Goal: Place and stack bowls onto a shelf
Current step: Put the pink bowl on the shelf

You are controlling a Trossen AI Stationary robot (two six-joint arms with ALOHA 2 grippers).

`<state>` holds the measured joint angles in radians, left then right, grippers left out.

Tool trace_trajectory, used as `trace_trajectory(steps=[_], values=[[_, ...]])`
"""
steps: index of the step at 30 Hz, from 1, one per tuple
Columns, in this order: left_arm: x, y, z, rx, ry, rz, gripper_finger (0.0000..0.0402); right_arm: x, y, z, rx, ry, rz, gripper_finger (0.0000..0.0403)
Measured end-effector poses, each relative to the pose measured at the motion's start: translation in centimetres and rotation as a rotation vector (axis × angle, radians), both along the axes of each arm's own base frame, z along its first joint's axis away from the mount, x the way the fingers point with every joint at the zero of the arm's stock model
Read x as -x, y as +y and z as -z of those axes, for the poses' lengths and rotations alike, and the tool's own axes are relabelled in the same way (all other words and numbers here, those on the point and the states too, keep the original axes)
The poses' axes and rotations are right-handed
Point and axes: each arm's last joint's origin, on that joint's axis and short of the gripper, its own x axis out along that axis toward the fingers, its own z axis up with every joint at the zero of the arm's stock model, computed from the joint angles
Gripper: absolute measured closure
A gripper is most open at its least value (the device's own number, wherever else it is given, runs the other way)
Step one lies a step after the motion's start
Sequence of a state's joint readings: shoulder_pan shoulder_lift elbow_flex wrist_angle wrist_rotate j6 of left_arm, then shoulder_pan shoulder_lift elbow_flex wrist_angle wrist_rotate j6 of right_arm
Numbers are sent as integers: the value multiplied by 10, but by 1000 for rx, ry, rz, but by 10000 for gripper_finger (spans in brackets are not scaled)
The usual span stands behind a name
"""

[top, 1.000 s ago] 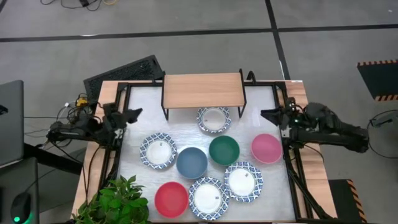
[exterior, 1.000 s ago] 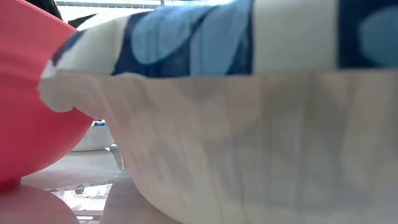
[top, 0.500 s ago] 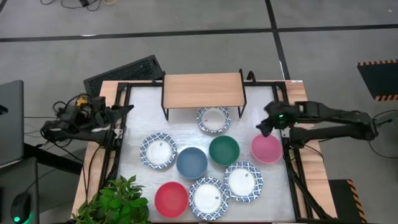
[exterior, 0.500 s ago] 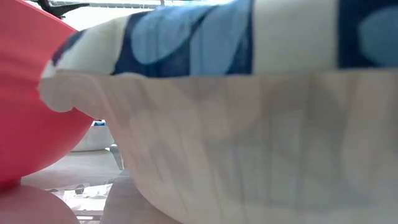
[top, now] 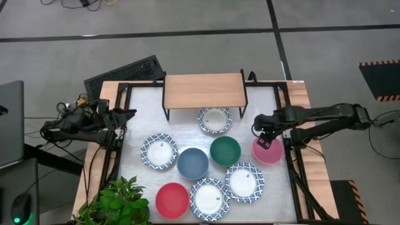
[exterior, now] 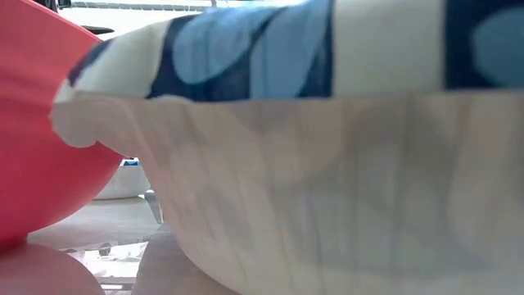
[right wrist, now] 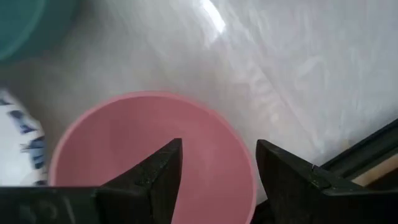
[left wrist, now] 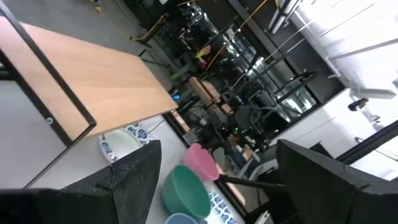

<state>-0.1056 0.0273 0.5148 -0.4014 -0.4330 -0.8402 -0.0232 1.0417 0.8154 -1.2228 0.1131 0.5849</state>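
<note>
Eight bowls sit on the white table top. The pink bowl lies near the right edge, with the dark green, blue and red ones farther left. Several blue-patterned white bowls are spread about, one under the shelf's front edge. The wooden shelf stands at the far side. My right gripper is open and points down over the pink bowl's rim, one finger over the inside and one outside, without touching it. My left gripper is open at the table's left edge.
A black frame borders the table. A leafy plant stands at the near left corner and a dark keyboard lies at the far left. In the low view the red bowl and a patterned bowl fill the picture.
My right gripper has swung from the table's right edge toward the pink bowl, tipped to point down and come low over its rim. My left arm has shifted a little at the left edge. No bowl has moved.
</note>
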Motion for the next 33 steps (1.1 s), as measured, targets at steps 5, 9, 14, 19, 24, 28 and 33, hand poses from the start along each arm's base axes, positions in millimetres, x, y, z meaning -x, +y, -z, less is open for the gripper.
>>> trace_trajectory(steps=[5,9,14,19,24,28,33], values=[[0,0,1,-16,19,-1,100,-5,0,14,20,88,-56,173],[0,0,2,-18,24,-1,100,-4,0,28,18,161,-73,173],[0,0,5,-19,54,-13,100,-5,0,39,18,189,-93,173],[0,1,6,-12,61,-37,100,-3,0,49,12,225,-89,219],[0,1,5,-11,60,-44,100,-4,0,52,11,240,-76,348],[0,2,5,-9,60,-69,100,-5,0,51,4,230,-40,376],[1,2,6,-9,68,-90,100,-5,0,39,9,229,7,374]])
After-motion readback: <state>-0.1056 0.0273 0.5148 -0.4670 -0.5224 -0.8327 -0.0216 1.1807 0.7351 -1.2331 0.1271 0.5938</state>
